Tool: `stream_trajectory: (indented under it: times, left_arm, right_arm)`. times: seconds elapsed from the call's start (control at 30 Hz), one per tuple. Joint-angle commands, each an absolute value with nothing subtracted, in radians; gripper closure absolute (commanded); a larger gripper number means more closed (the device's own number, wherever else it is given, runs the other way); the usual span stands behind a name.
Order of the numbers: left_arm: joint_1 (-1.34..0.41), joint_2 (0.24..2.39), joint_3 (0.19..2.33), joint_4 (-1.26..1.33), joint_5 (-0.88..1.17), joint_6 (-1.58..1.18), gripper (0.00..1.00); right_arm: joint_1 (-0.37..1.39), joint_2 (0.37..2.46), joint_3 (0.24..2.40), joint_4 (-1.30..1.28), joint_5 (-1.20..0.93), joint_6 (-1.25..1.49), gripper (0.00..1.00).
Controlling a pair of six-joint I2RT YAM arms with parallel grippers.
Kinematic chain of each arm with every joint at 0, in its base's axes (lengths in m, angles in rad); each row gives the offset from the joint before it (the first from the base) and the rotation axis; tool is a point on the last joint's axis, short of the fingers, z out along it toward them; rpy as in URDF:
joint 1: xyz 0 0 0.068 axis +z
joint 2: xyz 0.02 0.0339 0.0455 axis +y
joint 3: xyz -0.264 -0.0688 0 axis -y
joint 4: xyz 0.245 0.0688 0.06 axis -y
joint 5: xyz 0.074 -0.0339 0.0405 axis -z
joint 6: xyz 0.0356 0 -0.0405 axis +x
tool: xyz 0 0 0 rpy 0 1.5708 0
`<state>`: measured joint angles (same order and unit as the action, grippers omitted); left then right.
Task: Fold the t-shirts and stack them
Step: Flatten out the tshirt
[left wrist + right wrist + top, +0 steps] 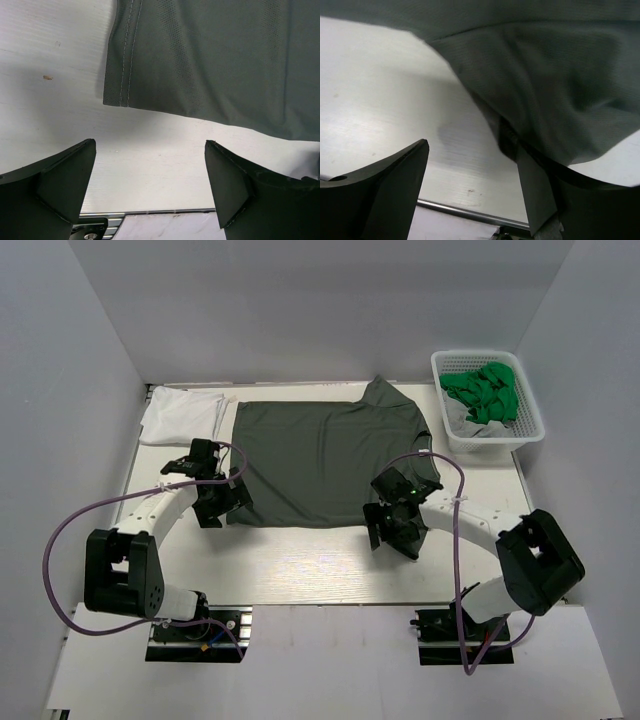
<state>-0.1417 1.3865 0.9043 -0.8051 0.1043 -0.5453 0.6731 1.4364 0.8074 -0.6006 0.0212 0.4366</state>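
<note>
Two tees, one basket (497,443).
Olive-grey tee (325,460) central, white tee (180,415) at 10 o'clock; left fingers (60,185) wide open, empty; right fingers (380,190) apart, olive edge over one.

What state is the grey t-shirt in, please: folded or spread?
Spread out: the grey t-shirt lies flat across the table, a sleeve sticking out at its far edge.

No text, label or number seems readable on anything here.

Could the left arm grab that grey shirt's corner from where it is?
Probably yes: the left gripper is open just short of the near corner of the grey shirt, with only bare table between.
</note>
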Motion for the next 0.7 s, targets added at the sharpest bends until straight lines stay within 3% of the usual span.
stream_trajectory:
  times: [0.0,0.2,0.33,0.57,0.67]
  left_arm:
    - [-0.143,1.384,0.933,-0.805,0.1,-0.535,0.0]
    - [-0.143,1.384,0.933,-0.805,0.1,-0.526,0.0]
    - [-0.143,1.374,0.923,-0.805,0.1,-0.526,0.0]
    - [-0.143,1.374,0.914,-0.796,0.109,-0.526,0.0]
    - [-0.143,1.384,0.914,-0.787,0.118,-0.526,0.0]
  right_arm:
    - [0.677,1.46,0.828,-0.618,0.144,0.459,0.24]
    - [0.68,1.488,0.83,-0.612,0.098,0.483,0.37]
    - [0.69,1.465,0.825,-0.604,0.057,0.505,0.53]
    - [0.704,1.436,0.853,-0.641,0.109,0.529,1.0]
    - [0.707,1.436,0.877,-0.707,0.136,0.52,1.0]
